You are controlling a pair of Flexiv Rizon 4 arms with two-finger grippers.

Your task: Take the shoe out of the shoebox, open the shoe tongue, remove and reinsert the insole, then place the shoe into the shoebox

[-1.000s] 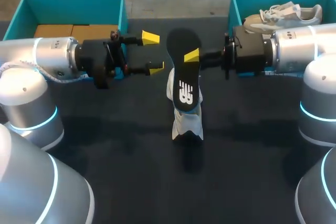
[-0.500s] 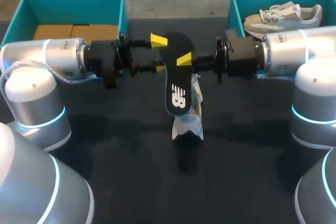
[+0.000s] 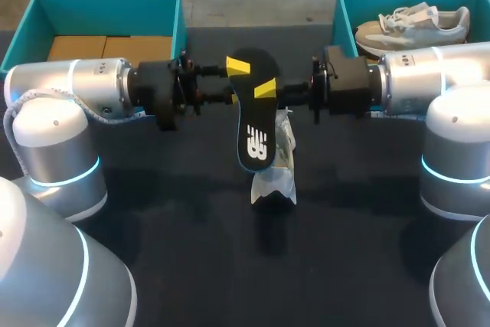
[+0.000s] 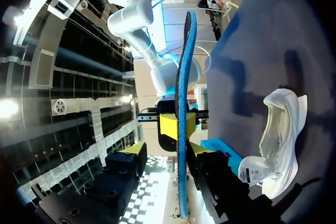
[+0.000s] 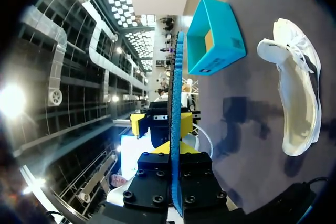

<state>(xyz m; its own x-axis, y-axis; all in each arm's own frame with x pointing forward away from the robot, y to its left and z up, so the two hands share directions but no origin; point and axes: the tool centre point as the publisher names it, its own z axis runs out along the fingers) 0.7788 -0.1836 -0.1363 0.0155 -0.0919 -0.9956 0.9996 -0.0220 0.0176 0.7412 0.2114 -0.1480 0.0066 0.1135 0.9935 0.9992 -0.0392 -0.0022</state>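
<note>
While the white shoe (image 3: 273, 174) is left sitting on the dark table (image 3: 176, 258), outside both boxes, the black insole (image 3: 255, 124) is held up in the air just above it, printed face up and its lower end hanging over the shoe's opening in the head view. It is gripped by the right gripper (image 3: 265, 89), which is brought in from the right side; the jaws are clamped on the insole's upper half, with one yellow tip laid flat on the black face. The left gripper (image 3: 234, 82) is set at the same end from the opposite side, and its jaws are spread apart, one finger above the insole's edge and one below. From the left wrist, the insole is seen edge-on, its blue rim running between the two yellow tips with a gap showing on one side, so no hold is made there. From the right wrist, the same blue edge is seen pinched tight between that gripper's own fingers, with the shoe off to one side on the table. At the table's far left, a teal shoebox (image 3: 178, 17) is seen with brown card inside; at the far right, a second teal shoebox (image 3: 337, 13) is filled by another pale sneaker (image 3: 413, 22).
</note>
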